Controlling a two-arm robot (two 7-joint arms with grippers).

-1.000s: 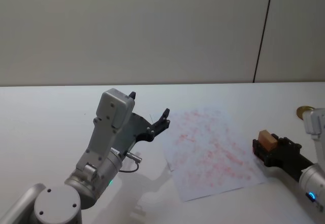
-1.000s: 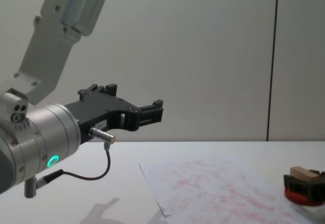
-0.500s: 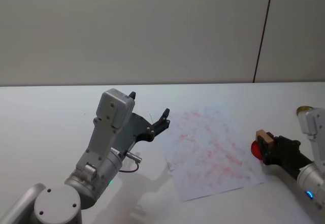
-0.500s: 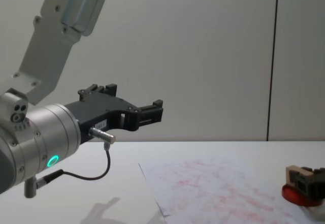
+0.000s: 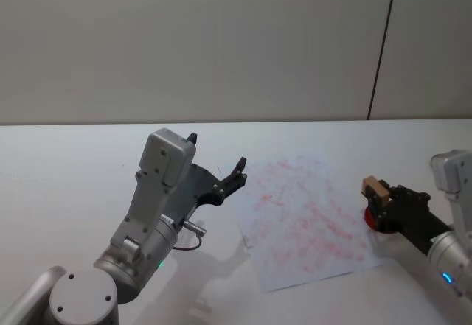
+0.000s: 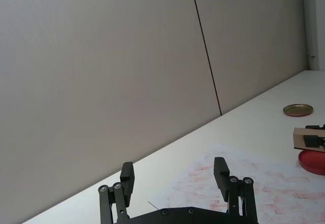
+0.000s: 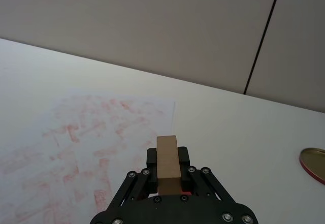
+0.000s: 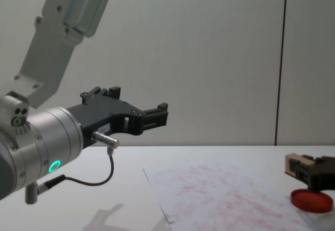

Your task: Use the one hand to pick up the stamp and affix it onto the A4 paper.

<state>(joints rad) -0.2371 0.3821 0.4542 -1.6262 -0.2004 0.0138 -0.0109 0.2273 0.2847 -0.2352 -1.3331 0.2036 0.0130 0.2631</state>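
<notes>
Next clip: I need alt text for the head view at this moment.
The right end effector holds the tan stamp over a red ink pad, beside the right edge of the A4 paper covered in red marks. The left end effector hangs open above the white table, left of the paper.

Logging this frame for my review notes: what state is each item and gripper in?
stamp: gripped, lifted off the table
right gripper: jaws shut on the stamp
left gripper: jaws open, empty, raised above the table
A4 paper: flat, covered in red marks
ink pad: uncovered, on the table
gold disc: lying flat, apart from the pad
</notes>
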